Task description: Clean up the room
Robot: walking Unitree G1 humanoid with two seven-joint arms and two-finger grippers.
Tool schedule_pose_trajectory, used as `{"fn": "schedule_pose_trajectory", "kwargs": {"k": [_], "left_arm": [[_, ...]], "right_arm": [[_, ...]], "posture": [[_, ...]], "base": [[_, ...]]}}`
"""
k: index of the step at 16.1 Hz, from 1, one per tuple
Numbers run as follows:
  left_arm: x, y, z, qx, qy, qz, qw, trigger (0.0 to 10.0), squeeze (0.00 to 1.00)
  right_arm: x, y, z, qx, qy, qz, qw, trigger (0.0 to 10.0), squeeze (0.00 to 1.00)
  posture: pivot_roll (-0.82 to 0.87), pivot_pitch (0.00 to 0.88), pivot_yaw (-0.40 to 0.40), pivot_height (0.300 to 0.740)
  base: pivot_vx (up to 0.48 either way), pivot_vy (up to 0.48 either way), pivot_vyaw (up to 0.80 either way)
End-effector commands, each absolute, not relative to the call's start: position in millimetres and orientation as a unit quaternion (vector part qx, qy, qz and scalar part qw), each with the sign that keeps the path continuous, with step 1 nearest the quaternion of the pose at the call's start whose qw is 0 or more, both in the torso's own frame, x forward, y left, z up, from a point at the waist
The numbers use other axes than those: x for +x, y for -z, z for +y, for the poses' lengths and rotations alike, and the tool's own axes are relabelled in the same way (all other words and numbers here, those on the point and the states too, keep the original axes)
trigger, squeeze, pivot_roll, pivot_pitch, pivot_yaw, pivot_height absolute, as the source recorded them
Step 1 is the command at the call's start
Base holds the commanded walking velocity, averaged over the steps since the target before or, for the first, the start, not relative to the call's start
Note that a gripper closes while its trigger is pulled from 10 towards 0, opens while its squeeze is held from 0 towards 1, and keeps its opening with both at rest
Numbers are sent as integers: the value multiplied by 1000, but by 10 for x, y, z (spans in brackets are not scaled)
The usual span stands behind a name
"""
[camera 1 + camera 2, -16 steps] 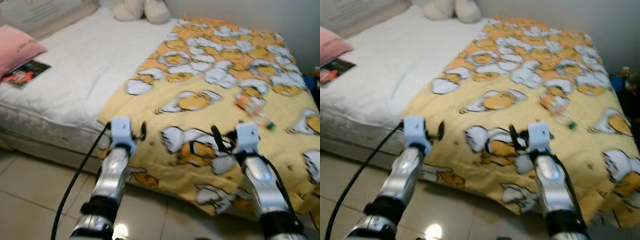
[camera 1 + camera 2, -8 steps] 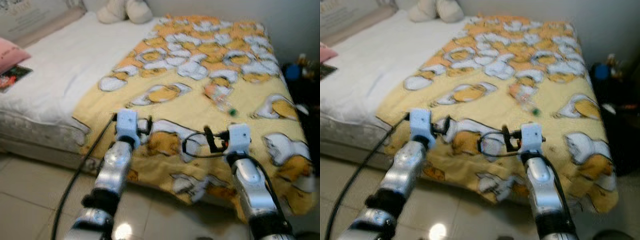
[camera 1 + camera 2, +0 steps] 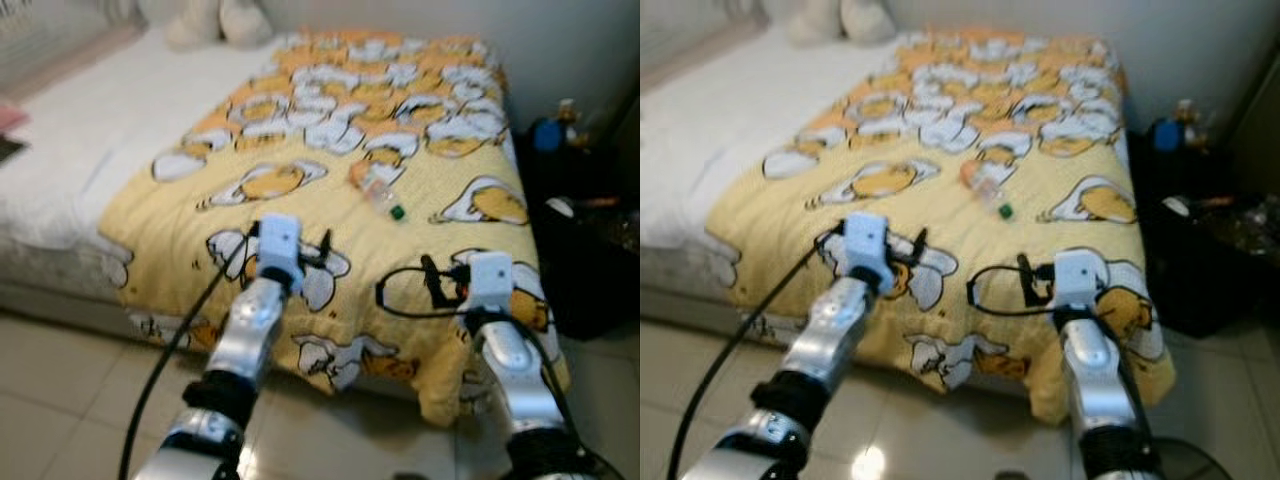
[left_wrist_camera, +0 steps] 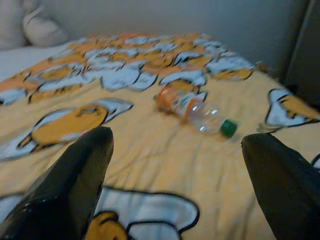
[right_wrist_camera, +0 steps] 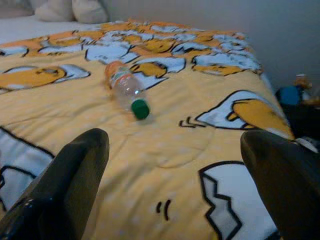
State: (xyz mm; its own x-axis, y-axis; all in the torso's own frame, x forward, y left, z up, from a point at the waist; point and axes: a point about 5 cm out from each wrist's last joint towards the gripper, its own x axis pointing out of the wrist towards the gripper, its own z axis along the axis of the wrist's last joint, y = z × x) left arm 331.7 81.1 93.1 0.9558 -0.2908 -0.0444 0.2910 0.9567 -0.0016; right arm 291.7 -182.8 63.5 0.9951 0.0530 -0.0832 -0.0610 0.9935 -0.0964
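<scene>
A clear plastic bottle (image 3: 376,186) with an orange label and a green cap lies on its side on the yellow egg-print blanket (image 3: 300,140) covering the bed. Both arms are held out over the blanket's near edge, short of the bottle. My left gripper (image 3: 322,250) is open; in the left wrist view its fingers (image 4: 75,175) stand wide apart with the bottle (image 4: 192,107) ahead between them. My right gripper (image 3: 430,283) is open too, and the bottle (image 5: 125,90) lies ahead of it, nearer its left finger (image 5: 70,180). Neither holds anything.
White sheet (image 3: 90,110) covers the bed's left half, with a plush toy (image 3: 205,20) at the far end. Right of the bed stand dark things (image 3: 590,240) and a blue object (image 3: 548,133) by the wall. Tiled floor (image 3: 60,400) lies below.
The camera has swung to the right: the bed's right corner and the dark things beside it have come into view. The bottle lies where it was on the blanket; both grippers stay open.
</scene>
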Motion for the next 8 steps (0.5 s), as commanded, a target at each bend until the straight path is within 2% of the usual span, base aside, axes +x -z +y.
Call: {"fn": "schedule_pose_trajectory", "kwargs": {"k": [1, 8], "left_arm": [[3361, -980, 902, 7, 139, 14, 990, 10000, 0], [3362, -986, 930, -2, 133, 12, 991, 10000, 0]], "right_arm": [[2948, -702, -1753, -52, -38, 21, 998, 10000, 0], [3005, -743, -1765, -56, -38, 17, 998, 10000, 0]], "posture": [[-213, 0, 69, 740], [-200, 0, 66, 740]], "base": [[480, 0, 0], [480, 0, 0]]}}
